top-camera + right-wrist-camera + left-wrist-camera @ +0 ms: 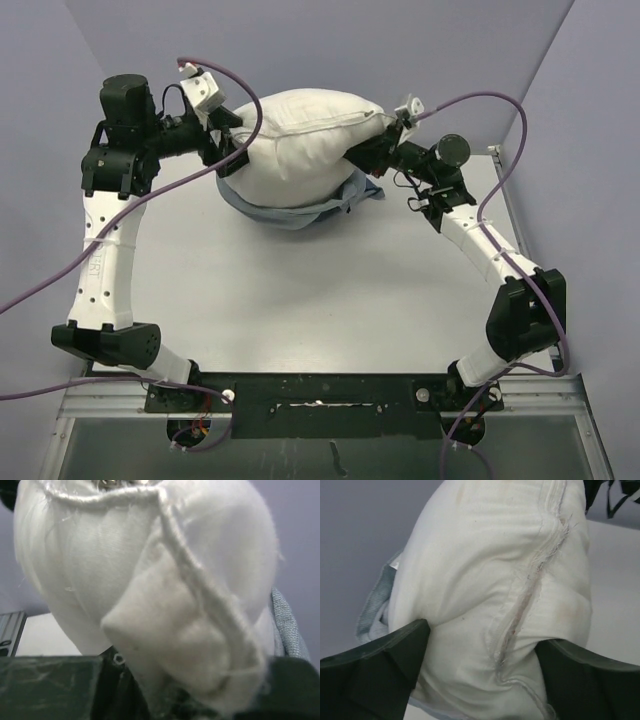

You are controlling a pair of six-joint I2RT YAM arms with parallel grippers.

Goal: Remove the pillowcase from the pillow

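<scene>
The white pillow (300, 135) is up between both grippers at the back of the table. The blue pillowcase (290, 212) hangs bunched under it, off most of the pillow. My left gripper (232, 150) is open around the pillow's left end. In the left wrist view (482, 645) its dark fingers (385, 665) stand wide apart around the pillow (490, 580) at its seam, with a strip of pillowcase (372, 610) at the left. My right gripper (375, 145) is shut on the right end. In the right wrist view (170, 700) it pinches a pillow corner (165, 630), with pillowcase (287, 625) at the right.
The grey table (320, 300) lies below, with a metal rail (510, 210) along its right edge. Purple cables (240, 110) loop over both arms. Grey walls stand close behind and at both sides.
</scene>
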